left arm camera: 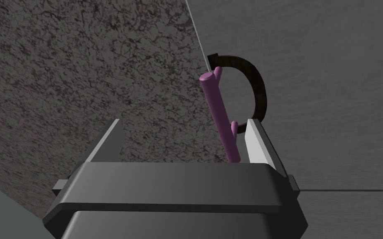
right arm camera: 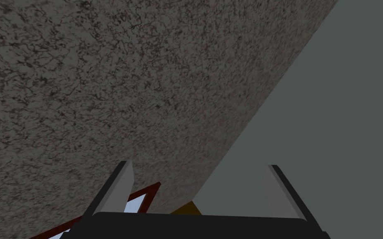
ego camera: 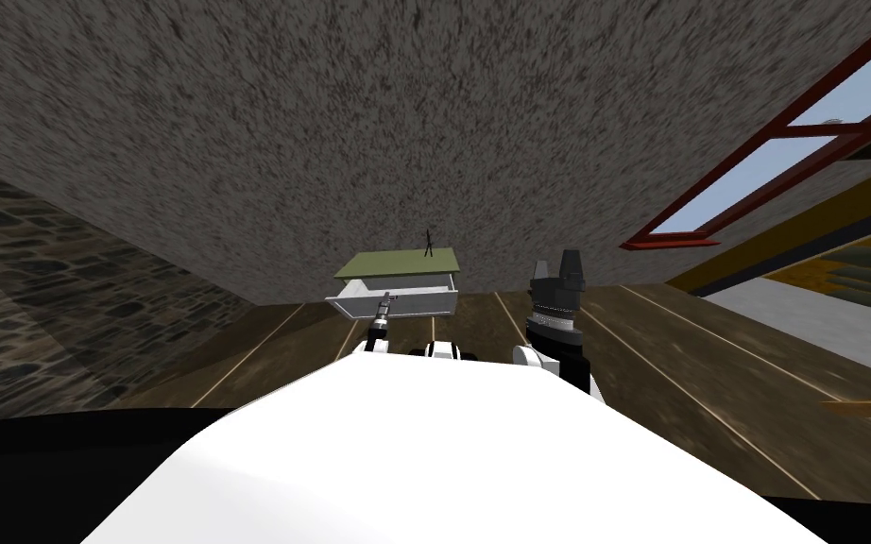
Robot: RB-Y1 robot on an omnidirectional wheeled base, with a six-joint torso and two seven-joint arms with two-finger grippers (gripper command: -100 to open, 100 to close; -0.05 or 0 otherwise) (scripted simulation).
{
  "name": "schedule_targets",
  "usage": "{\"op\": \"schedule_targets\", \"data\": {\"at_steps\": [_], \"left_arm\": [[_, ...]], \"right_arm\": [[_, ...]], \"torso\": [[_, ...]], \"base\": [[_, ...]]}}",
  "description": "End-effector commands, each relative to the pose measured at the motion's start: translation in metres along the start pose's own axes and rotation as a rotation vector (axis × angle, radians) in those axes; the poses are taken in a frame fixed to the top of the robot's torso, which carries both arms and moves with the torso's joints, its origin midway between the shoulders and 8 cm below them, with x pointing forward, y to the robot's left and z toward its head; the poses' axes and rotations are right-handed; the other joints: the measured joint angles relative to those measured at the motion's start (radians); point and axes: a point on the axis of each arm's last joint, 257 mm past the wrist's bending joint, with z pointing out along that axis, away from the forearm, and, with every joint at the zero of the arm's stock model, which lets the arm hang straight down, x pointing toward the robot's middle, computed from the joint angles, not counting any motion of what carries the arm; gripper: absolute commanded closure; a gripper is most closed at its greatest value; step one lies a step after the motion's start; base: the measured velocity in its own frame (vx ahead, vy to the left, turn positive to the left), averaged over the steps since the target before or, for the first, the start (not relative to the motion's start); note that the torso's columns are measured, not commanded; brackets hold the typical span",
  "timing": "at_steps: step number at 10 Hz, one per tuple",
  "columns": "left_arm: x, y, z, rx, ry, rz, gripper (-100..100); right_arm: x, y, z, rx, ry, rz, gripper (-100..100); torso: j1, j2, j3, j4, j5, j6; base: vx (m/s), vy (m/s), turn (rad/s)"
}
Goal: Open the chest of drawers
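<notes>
Nearest is the left gripper (left arm camera: 184,121), its two pale fingers spread wide and gripping nothing. A purple bar handle (left arm camera: 219,112) stands between them, just beside one finger and well apart from the other, so it is loose rather than pinched. Behind the handle a dark curved ring (left arm camera: 258,87) lies against the flat grey drawer front (left arm camera: 332,103).

In the head view, just above the centre of the frame, the left arm reaches forward to a small chest of drawers (ego camera: 398,263) with a green top. It stands on the wooden floor (ego camera: 670,359) against a speckled grey wall (ego camera: 330,113). Its pale grey top drawer (ego camera: 419,302) juts out toward the robot, so it looks pulled open, at least partly. A tiny dark figure (ego camera: 429,244) stands on the top. Right of centre the right gripper (ego camera: 557,268) is held up, fingers also spread and empty.

The opening appears mostly done; what seems left is drawing the left hand clear of the handle, or pulling further if the drawer must come out fully
</notes>
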Motion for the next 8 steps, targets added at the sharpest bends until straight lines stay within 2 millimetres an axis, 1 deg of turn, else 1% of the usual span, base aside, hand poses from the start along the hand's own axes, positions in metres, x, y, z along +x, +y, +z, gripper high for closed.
{"op": "schedule_targets", "data": {"at_steps": [1,2,4,5,6,8], "left_arm": [[-0.008,-0.007,0.026,0.003,0.003,0.000,-100],[-0.012,-0.010,0.038,0.004,0.004,0.000,-100],[-0.012,-0.010,0.038,0.004,0.004,0.000,-100],[-0.010,-0.004,0.034,-0.011,0.007,-0.003,-100],[-0.010,-0.003,0.033,-0.017,0.008,-0.004,0],[-0.009,0.000,0.031,-0.024,0.009,-0.005,0]], "right_arm": [[0.000,0.000,0.000,0.000,0.000,0.000,0],[0.000,0.000,0.000,0.000,0.000,0.000,0],[0.000,0.000,0.000,0.000,0.000,0.000,0],[0.000,0.000,0.000,0.000,0.000,0.000,0],[0.000,0.000,0.000,0.000,0.000,0.000,0],[0.000,0.000,0.000,0.000,0.000,0.000,0]], "torso": [[0.000,-0.001,-0.001,0.000,0.000,0.000],[-0.001,0.001,0.000,0.002,-0.002,-0.001],[-0.003,0.005,0.002,0.004,-0.004,-0.001],[-0.003,0.004,0.002,0.005,-0.004,-0.001],[-0.003,0.003,0.001,0.004,-0.003,0.000],[-0.002,0.002,0.001,0.002,-0.002,0.000]], "base": [[-0.073,-0.036,0.015],[-0.092,-0.050,0.016],[-0.046,-0.018,0.009],[0.000,0.000,0.000],[0.000,0.000,0.000],[0.000,0.000,0.000]]}}
